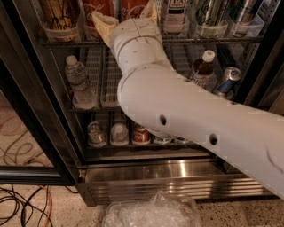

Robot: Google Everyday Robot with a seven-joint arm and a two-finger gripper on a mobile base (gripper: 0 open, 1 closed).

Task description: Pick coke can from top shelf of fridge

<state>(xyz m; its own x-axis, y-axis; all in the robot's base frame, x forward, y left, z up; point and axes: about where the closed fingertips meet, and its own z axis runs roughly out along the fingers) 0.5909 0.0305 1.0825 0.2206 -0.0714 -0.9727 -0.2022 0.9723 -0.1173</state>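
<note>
The fridge stands open in front of me. On the top shelf, two red coke cans show only their lower parts, one between my fingers and one just left of it. My gripper is up at the shelf's front edge, open. Its tan left finger and right finger stand either side of the right-hand coke can. The white arm crosses the fridge from lower right and hides much of the middle shelves.
A tan can with black script stands at top left, with bottles and cans in clear trays at top right. The middle shelf holds a water bottle, a brown bottle and a blue can. Crumpled plastic and cables lie on the floor.
</note>
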